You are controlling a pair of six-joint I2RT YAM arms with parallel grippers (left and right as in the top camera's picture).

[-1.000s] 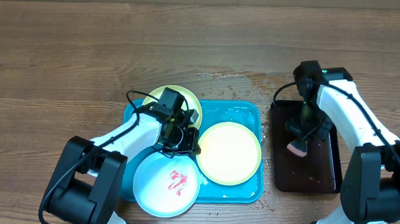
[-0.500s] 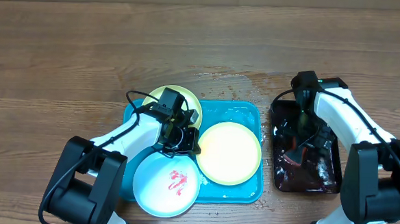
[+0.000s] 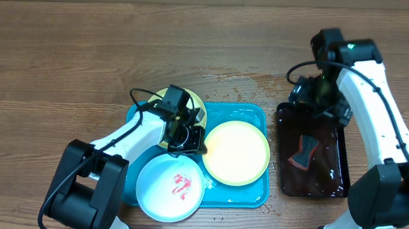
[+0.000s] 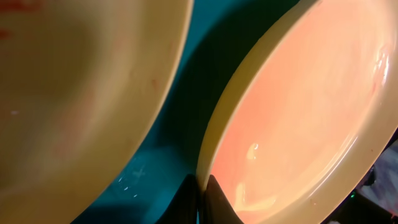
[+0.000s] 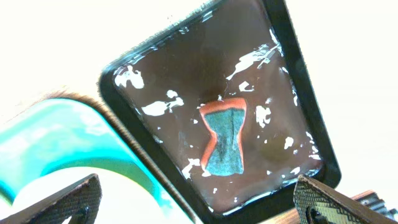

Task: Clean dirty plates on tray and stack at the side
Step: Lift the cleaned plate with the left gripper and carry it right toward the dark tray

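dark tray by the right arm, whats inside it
One hourglass-shaped sponge, teal with a red edge, lying in the wet dark tray. Whatever is under the sponge is covered.

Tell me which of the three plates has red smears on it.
The pale blue plate, with red smears in its white centre. The larger yellow-green plate beside it shows none; the other yellow-green plate is partly hidden.

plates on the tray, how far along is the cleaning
Looks done: the yellow-green plate nearest the dark tray shows no smears, and the sponge lies in that tray below the open right gripper. In hand: the left gripper is shut on that plate's rim. Left: the pale blue plate has red smears, the other yellow-green plate is largely hidden, and nothing is stacked aside.
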